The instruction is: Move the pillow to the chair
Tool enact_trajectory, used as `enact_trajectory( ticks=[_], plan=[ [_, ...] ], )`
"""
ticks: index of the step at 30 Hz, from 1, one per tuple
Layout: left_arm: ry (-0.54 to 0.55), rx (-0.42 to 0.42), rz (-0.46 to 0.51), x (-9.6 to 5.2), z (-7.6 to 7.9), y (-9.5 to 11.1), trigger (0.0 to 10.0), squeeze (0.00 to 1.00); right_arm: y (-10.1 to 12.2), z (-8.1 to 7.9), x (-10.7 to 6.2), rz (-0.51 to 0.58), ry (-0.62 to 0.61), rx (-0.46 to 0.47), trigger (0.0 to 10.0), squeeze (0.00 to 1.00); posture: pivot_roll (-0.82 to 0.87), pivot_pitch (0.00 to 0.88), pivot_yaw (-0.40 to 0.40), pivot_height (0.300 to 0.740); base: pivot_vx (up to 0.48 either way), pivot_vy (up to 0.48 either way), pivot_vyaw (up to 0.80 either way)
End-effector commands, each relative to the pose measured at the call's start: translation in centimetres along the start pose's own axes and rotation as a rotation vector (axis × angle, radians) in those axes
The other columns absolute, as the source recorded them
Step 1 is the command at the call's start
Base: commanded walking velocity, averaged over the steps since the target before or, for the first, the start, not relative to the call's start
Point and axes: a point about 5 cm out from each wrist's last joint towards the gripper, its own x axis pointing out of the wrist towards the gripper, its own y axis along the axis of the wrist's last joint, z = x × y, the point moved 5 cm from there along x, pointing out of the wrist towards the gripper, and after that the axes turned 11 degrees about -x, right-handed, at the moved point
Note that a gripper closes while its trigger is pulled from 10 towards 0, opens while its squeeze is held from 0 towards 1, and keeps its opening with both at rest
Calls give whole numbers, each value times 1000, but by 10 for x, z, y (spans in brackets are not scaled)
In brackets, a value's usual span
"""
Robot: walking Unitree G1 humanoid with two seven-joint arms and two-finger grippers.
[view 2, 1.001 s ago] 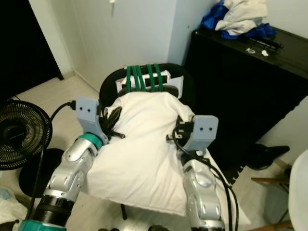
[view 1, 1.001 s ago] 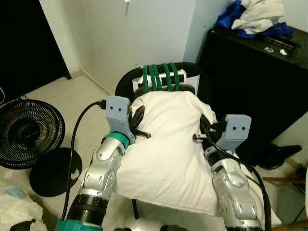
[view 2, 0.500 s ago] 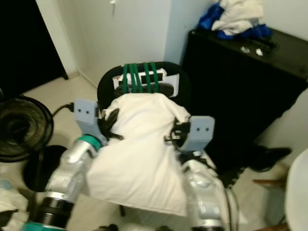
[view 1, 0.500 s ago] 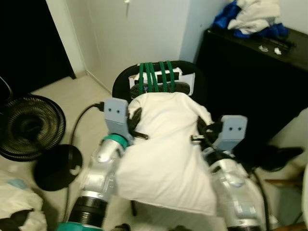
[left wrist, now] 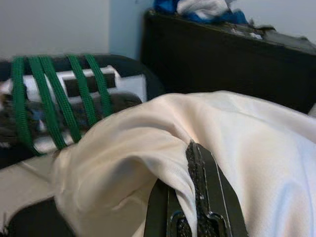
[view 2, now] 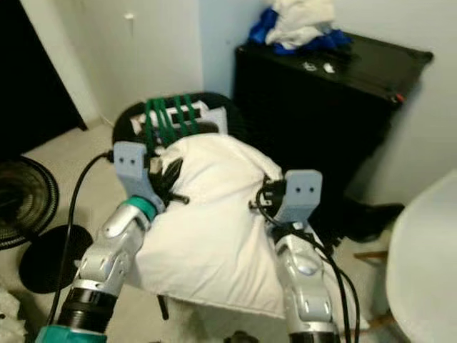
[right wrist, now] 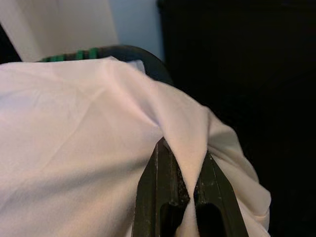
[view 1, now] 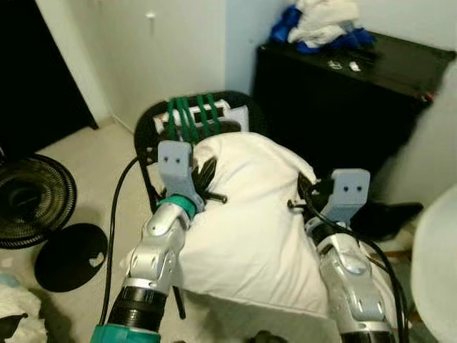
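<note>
A big white pillow (view 1: 246, 214) hangs between my two arms, in front of a black chair (view 1: 146, 128) whose back is wrapped in green straps (view 1: 189, 114). My left gripper (view 1: 207, 179) is shut on the pillow's left edge, and the left wrist view shows its fingers (left wrist: 202, 197) pinching a fold of cloth. Along the pillow's right edge my right gripper (view 1: 303, 194) is shut too, a ridge of fabric squeezed between its fingers (right wrist: 153, 197). The pillow's far end lies near the chair back and hides the seat.
A black cabinet (view 1: 343, 93) with blue and white clothes (view 1: 314, 25) on top stands right of the chair. A black floor fan (view 1: 28, 200) and its round base (view 1: 68, 257) sit on the floor at left. A white rounded object (view 1: 435, 271) is at the right edge.
The camera has swung right: chair and fan shift left in view, the cabinet comes more into view. Both grippers keep their hold on the pillow.
</note>
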Motion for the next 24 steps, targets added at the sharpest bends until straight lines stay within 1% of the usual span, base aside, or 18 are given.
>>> enact_trajectory(
  ticks=[1, 5, 12, 24],
  plan=[
    [-35, 3, 34, 1, 7, 8, 10000, 0, 14, -17, 3, 59, 50, 11, 10000, 0, -60, 7, 66, 740, 0, 0, 0],
    [-44, 8, 30, 1, 10, 7, 10000, 0, 13, -16, 3, 58, 49, 10, 10000, 0, -60, 12, 68, 740, 0, 0, 0],
    [-41, 24, 20, 1, 9, 6, 10000, 0, 13, -16, 3, 55, 45, 10, 10000, 0, -60, 19, 71, 740, 0, 0, 0],
    [-50, 27, 36, 1, 10, 9, 10000, 0, 12, -16, 3, 53, 43, 10, 10000, 0, -58, 21, 74, 740, 0, 0, 0]
  ],
)
